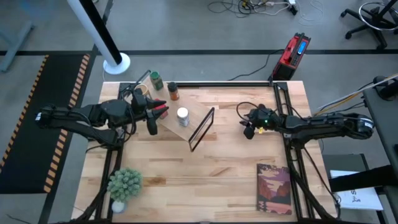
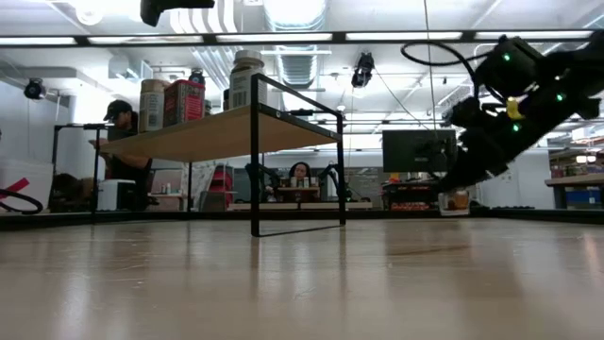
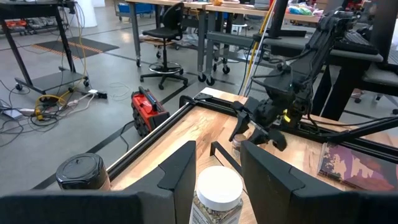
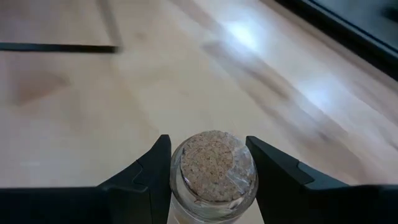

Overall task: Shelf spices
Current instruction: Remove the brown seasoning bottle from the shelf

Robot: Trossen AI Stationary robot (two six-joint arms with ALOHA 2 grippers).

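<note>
Cork-topped jar (image 4: 213, 171) clamped between right gripper (image 4: 211, 163) jaws; left gripper (image 3: 214, 180) jaws spread, white-lidded jar (image 3: 217, 193) beyond.

Pale wood shelf (image 1: 177, 121), thin black metal frame (image 1: 201, 129); clear glass jar (image 4: 213, 177), rough cork stopper; glossy wood tabletop (image 1: 230, 162).

A robotics lab: concrete floor strewn with cables (image 1: 261, 6), office chairs (image 3: 163, 43), workbenches and monitors (image 2: 418, 151) behind.
</note>
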